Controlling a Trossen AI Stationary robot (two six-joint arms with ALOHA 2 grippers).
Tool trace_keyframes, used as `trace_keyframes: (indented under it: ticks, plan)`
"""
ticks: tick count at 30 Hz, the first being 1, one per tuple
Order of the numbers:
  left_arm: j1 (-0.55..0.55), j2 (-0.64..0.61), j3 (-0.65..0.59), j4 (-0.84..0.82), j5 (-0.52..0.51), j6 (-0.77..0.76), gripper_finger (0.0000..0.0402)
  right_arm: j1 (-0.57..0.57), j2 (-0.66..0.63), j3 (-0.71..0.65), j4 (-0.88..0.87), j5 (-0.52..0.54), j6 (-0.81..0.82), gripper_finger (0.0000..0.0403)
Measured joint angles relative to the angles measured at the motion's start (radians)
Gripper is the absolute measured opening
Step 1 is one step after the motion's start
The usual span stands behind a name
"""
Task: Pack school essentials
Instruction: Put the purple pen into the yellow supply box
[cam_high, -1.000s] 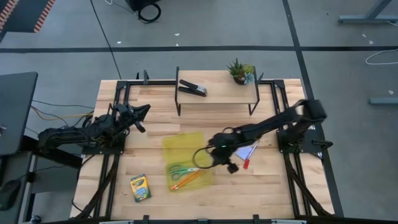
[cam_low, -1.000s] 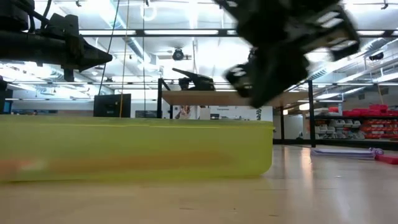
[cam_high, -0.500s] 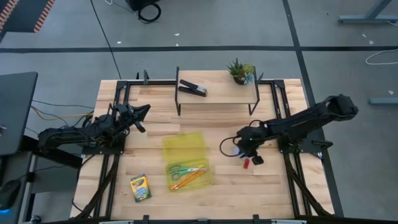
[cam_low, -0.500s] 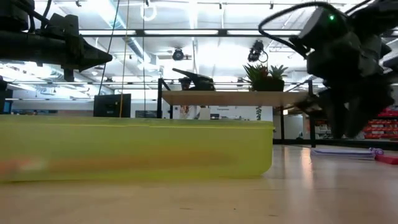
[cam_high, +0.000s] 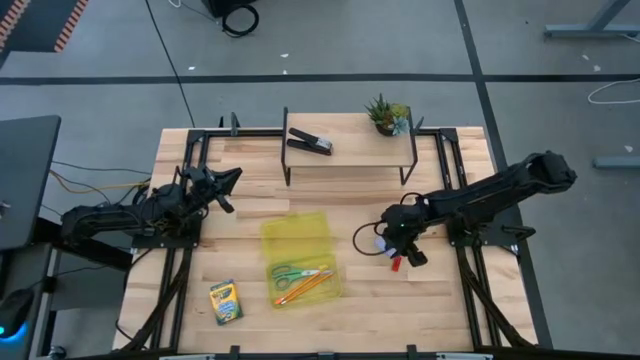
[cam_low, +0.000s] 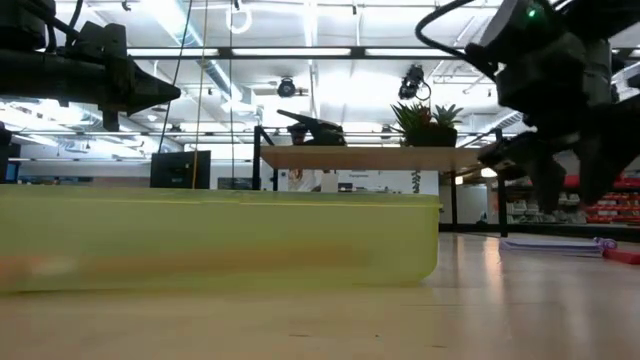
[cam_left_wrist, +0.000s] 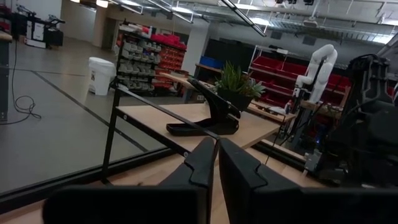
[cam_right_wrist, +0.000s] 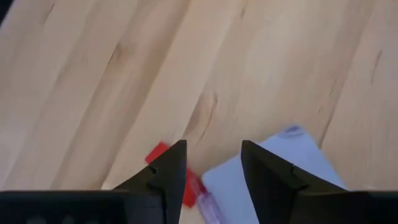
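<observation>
Right gripper (cam_high: 403, 252) has swung off the yellow tray (cam_high: 297, 232) in the last second and now hangs over the red block (cam_high: 396, 264) and pale-blue note pad (cam_right_wrist: 280, 168), right of the tray. Fingers parted, empty, block partly behind the left fingertip in its wrist view. Looks like the next pick.

Scissors (cam_high: 292, 272) and pencils (cam_high: 303, 287) already lie in the tray. Crayon box (cam_high: 226, 301) sits left of the tray on the surface, unpacked.

Left gripper (cam_high: 222, 189) parked behind the tray, fingers nearly touching, empty.

Stapler (cam_high: 311, 141) and plant (cam_high: 386, 114) on the shelf beyond; nothing blocks the pick.
</observation>
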Motion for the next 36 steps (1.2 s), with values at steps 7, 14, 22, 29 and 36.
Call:
trace_keyframes:
  ticks: [7,14,22,29,36]
  plan:
    - [0.0,0.0,0.0,0.0,0.0,0.0,0.0034,0.003,0.001,0.063,-0.125,0.022,-0.162,0.016]
    - [0.0,0.0,0.0,0.0,0.0,0.0,0.0037,0.003,0.001,0.003,-0.122,-0.077,-0.347,0.016]
    - [0.0,0.0,0.0,0.0,0.0,0.0,0.0028,-0.018,0.001,-0.1,0.053,-0.13,-0.369,0.016]
    - [0.0,0.0,0.0,0.0,0.0,0.0,0.0038,-0.055,0.001,-0.113,0.114,-0.159,-0.407,0.016]
    - [0.0,0.0,0.0,0.0,0.0,0.0,0.0032,-0.085,0.001,-0.212,0.286,-0.209,-0.363,0.016]
